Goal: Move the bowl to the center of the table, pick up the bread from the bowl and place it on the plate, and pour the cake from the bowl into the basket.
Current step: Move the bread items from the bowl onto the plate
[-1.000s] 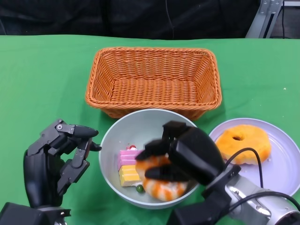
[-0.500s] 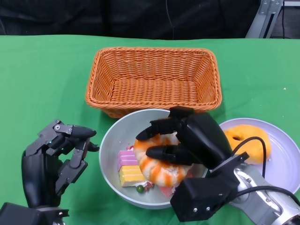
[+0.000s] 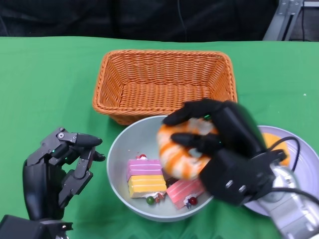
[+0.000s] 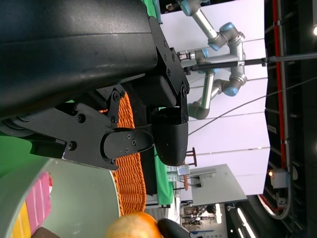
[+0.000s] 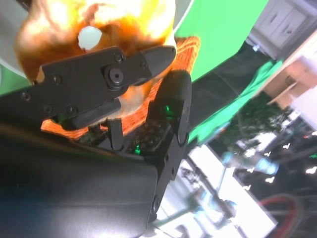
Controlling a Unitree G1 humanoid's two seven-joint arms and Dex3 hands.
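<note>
My right hand (image 3: 224,144) grips an orange-and-white ring bread (image 3: 184,149) lifted above the right side of the grey bowl (image 3: 119,149). The right wrist view shows the bread (image 5: 99,25) pressed between black fingers (image 5: 114,74). In the bowl lie a pink-and-yellow cake (image 3: 145,177) and a pink cake slice (image 3: 183,191). A light purple plate (image 3: 304,164) at the right holds another orange bread (image 3: 276,144), mostly hidden behind my hand. My left hand (image 3: 57,172) hovers left of the bowl, fingers curled, holding nothing. The orange wicker basket (image 3: 164,82) stands behind the bowl.
Green cloth (image 3: 45,84) covers the table. The basket's front wall nearly touches the bowl's far rim. In the left wrist view, the basket (image 4: 130,173), bowl (image 4: 89,198) and cake (image 4: 37,208) show beside my left hand's fingers (image 4: 124,141).
My right hand has raised the ring bread out of the bowl and carried it right, toward the plate. The cakes beneath it are now uncovered. The left hand has stayed put.
</note>
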